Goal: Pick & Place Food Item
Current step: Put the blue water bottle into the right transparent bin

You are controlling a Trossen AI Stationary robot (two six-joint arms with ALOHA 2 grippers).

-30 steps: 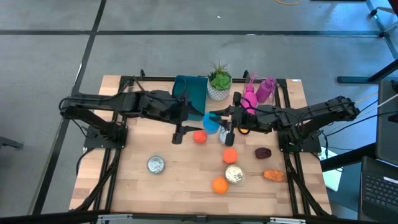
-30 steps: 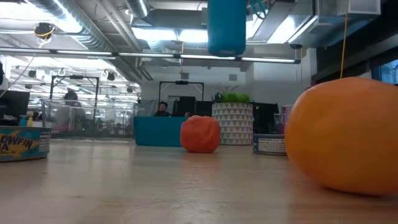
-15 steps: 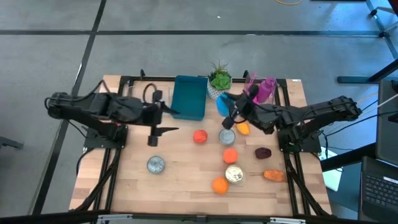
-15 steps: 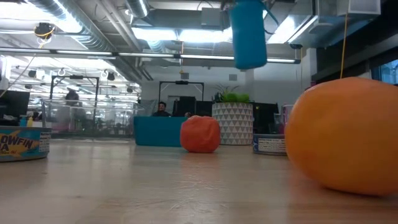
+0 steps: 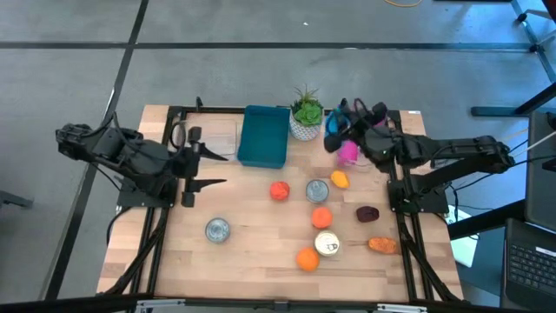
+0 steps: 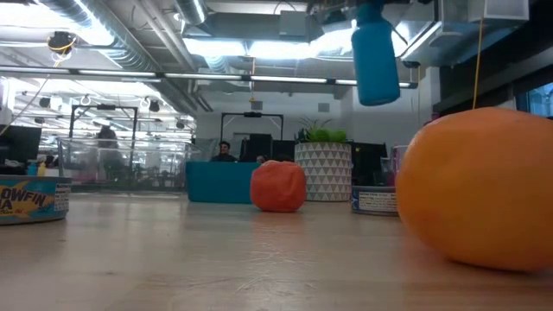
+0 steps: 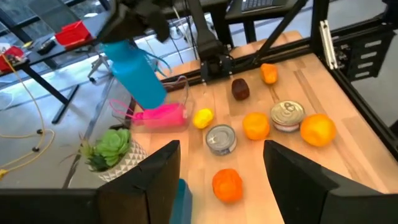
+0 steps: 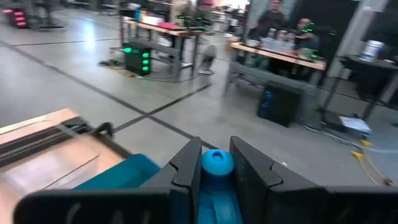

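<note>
Right gripper (image 5: pixel 340 132) is clamped on a blue plastic bottle (image 6: pixel 376 53), which I see held up in the air over the far right part of the wooden bench (image 5: pixel 252 235), just beside the pink plastic bottle (image 5: pixel 349 149) lying there and near the green potted plant in the white patterned pot (image 5: pixel 306 114). Right wrist view shows the bottle's cap pinched between both fingers (image 8: pixel 186 165).

Left gripper (image 5: pixel 207 167) is over the left side of the bench, released, fingers spread with nothing between them, well apart from the food.

Teal rectangular bin (image 5: pixel 263 136) sits at the far middle. On the bench I see a red-orange round fruit (image 5: pixel 279 191), a silver tin can (image 5: pixel 317 190) just right of it, a small yellow fruit (image 5: pixel 340 180), an orange (image 5: pixel 321 217), a second tin can (image 5: pixel 327 243), another orange (image 5: pixel 306 258) at the near edge, a dark purple item (image 5: pixel 367 213), an orange-brown item (image 5: pixel 381 245), and a lone can (image 5: pixel 217 229) on the left.
</note>
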